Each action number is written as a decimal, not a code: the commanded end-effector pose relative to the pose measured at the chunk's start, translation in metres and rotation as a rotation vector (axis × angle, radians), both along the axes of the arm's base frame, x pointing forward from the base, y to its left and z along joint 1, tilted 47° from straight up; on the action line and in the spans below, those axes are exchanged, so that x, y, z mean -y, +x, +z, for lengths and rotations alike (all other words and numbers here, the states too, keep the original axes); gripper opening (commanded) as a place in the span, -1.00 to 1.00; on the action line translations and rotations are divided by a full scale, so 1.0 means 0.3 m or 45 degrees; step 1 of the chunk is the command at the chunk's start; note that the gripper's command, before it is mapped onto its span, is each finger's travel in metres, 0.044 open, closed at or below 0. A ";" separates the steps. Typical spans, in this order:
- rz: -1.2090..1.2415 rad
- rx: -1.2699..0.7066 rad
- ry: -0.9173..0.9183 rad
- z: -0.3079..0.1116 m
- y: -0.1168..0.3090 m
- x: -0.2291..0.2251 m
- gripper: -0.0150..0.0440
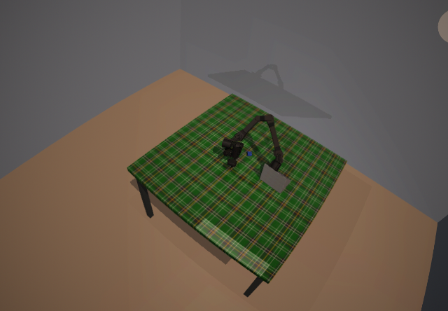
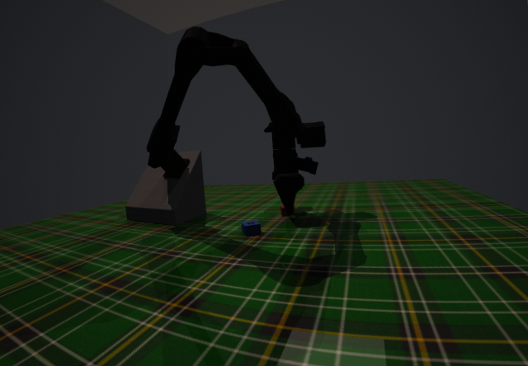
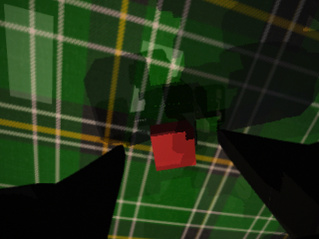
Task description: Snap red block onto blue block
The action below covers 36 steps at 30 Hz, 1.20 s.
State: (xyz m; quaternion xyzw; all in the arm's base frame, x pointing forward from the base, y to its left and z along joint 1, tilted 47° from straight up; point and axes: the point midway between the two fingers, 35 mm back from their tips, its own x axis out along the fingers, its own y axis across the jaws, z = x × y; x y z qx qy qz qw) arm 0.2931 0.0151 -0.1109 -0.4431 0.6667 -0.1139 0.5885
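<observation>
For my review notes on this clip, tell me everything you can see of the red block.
The red block is small, boxy and plain red, with a hard, plastic look. From the wrist its top looks squarish, part of it in shadow, with a darker side face along one edge. It sits flat on the green plaid table top, between the open fingers of the claw, with a gap on both sides. The top view does not show it.

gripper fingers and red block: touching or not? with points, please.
Apart. The wrist view shows green plaid cloth (image 3: 40,159) on both sides of the red block (image 3: 174,150), between it and each of the gripper's (image 3: 171,139) fingers.
</observation>
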 end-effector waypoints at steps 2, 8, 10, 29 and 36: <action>0.005 -0.003 -0.006 -0.003 -0.003 0.005 0.47; 0.005 -0.003 -0.006 -0.003 -0.003 0.005 -0.07; 0.005 -0.003 -0.006 -0.003 -0.003 0.005 -0.11; 0.009 -0.004 0.007 0.080 -0.001 -0.110 -0.49; 0.009 -0.005 0.009 0.151 -0.014 -0.193 -0.49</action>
